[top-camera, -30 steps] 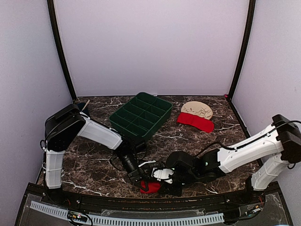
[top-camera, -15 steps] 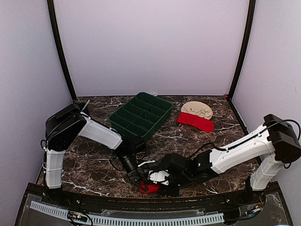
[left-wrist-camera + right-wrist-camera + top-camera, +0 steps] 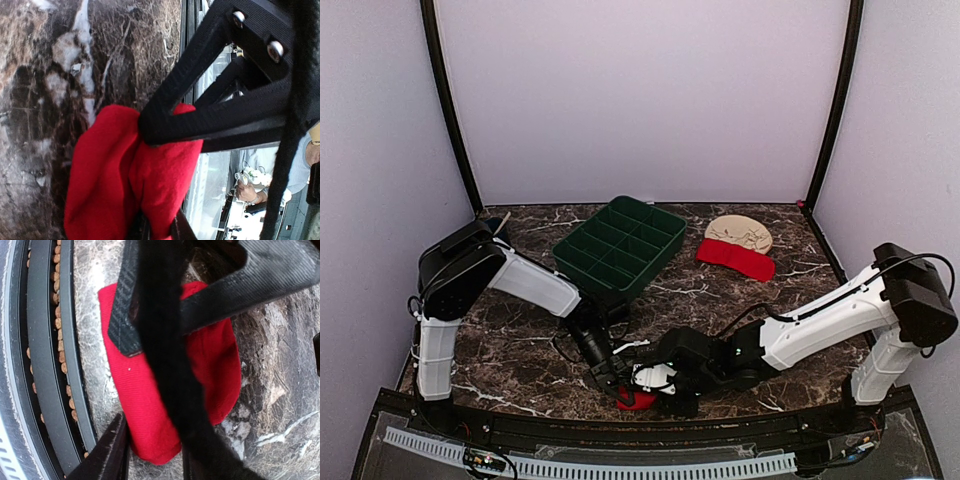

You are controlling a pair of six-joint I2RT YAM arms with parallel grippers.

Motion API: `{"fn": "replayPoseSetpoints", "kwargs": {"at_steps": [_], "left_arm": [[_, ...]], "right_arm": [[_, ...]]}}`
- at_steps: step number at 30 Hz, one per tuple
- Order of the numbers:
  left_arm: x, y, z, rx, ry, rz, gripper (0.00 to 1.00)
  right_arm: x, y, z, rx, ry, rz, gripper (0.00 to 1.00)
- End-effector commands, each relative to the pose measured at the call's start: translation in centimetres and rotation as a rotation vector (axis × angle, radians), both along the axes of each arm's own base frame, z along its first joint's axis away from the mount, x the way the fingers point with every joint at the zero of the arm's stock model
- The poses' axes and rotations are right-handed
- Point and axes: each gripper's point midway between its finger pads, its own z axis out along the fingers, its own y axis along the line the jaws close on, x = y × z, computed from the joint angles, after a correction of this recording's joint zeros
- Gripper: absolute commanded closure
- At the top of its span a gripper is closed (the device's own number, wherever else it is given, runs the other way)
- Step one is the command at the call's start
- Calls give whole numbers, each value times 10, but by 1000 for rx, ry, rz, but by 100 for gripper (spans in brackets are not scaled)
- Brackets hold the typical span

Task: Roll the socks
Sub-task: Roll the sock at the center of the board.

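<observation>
Bottom centre of top view: bundled bright red fabric sock (image 3: 636,401) on dark marble tabletop (image 3: 520,340), near front edge. Beside it, left gripper (image 3: 611,380) narrow, black fingers (image 3: 170,125) pinching sock's fold. From right, right gripper (image 3: 122,382) jaws partway apart, straddling same sock; firm grip or not, cannot tell. Upper right: second flat red sock (image 3: 735,259) touching beige cloth (image 3: 740,232), right of dark green plastic compartment tray (image 3: 620,247).

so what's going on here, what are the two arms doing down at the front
Both arms meet over a bundled red sock at the near edge of the table. The left gripper is pinched shut on its fabric. The right gripper straddles it from the other side, grip unclear. A second red sock lies flat at the far right, untouched.
</observation>
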Motion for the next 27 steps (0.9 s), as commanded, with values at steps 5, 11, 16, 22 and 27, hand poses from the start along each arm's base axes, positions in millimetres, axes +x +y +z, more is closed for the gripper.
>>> {"fn": "replayPoseSetpoints", "kwargs": {"at_steps": [5,11,16,22,27], "left_arm": [[-5,25,-39,173,-46,-25,86],[3,23,-38,193,-73,-2,82],[8,25,-35,193,-95,28,77],[12,31,-29,187,-111,66,74],[19,37,-25,193,-135,101,73]], "right_arm": [[1,17,9,63,-16,17,86],[-4,15,5,58,11,22,96],[-3,11,2,55,26,4,100],[-1,7,-1,57,58,-14,100],[0,8,0,59,80,-12,100]]}}
